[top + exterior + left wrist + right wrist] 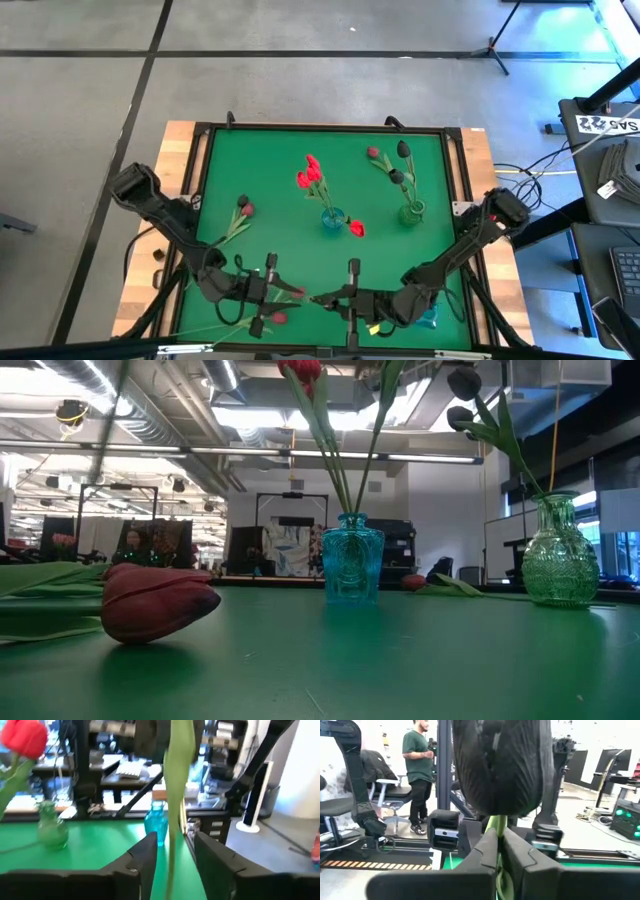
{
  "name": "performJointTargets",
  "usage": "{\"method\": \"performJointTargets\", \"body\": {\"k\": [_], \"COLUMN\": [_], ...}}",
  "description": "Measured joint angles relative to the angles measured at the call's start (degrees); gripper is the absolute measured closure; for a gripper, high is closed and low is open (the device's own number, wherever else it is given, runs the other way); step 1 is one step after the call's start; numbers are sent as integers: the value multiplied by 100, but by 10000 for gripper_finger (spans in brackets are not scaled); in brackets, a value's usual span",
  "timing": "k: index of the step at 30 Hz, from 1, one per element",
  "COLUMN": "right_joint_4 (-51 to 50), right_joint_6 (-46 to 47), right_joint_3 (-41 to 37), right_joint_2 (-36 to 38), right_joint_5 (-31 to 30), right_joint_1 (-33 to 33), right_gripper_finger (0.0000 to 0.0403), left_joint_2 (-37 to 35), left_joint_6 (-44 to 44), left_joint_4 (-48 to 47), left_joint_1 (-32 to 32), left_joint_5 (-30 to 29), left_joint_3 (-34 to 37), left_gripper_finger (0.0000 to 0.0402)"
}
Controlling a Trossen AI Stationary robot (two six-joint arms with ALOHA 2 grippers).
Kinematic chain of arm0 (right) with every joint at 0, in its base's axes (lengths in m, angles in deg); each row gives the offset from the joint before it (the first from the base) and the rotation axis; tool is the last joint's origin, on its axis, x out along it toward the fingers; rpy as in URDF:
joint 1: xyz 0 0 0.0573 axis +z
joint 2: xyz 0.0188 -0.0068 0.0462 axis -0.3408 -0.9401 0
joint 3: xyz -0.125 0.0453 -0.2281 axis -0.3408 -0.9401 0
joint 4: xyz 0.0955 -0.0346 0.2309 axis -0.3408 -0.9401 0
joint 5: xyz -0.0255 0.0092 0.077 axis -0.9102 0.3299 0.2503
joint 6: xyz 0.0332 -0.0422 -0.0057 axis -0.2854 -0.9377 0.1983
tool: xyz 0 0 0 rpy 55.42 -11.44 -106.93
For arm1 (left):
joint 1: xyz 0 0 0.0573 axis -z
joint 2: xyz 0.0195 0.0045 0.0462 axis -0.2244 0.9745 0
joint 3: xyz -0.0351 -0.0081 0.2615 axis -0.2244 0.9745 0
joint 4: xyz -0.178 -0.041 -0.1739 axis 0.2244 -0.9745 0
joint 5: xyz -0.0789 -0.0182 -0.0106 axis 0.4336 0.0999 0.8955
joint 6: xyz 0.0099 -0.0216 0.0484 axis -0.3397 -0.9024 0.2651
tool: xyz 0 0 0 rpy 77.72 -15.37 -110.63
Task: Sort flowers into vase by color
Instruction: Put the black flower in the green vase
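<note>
Near the table's near edge, my right gripper [335, 298] [500, 832] is shut on a tulip with a dark maroon head [502, 765]. My left gripper [275, 290] [175, 842] faces it and is open, with a long green leaf [175, 785] passing between its fingers. The blue vase [332, 218] holds red tulips [310, 175]. The green vase [411, 212] holds dark ones [400, 165]. Lying flat on the table are a maroon tulip [278, 317] [150, 602], a pinkish one [243, 208] and a red one [356, 228]. My right gripper pinches the green stem [498, 822] between its two fingers, right under the dark head. The head stands just beyond the fingertips, toward the left arm. My left gripper has the leaf between its open fingers; whether a finger touches it, I cannot tell.
The green mat [270, 170] has a raised dark frame all round. Both vases stand in the far right half, close together, with stems leaning outward. Loose flowers lie to the left and near the front edge. A person stands in the room beyond the table.
</note>
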Motion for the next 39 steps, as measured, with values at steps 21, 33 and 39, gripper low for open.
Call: {"method": "performJointTargets", "body": {"k": [21, 33, 39], "right_joint_4": [-7866, -9567, -10195], "right_joint_6": [3688, 4220, 3913], "right_joint_3": [2, 281, 971], "right_joint_2": [3904, 5832, 6152], "right_joint_5": [-1963, -1018, -1362], "right_joint_1": [1405, 807, 775], "right_gripper_finger": [399, 399, 400], "left_joint_2": [-524, -522, -519], "left_joint_6": [-3412, -3427, -3450], "left_joint_4": [-3228, -3228, -3228], "left_joint_1": [1234, 1009, 734], "left_joint_5": [-1530, -1568, -1559], "left_joint_3": [2, 2, 2], "left_gripper_finger": [255, 255, 255]}}
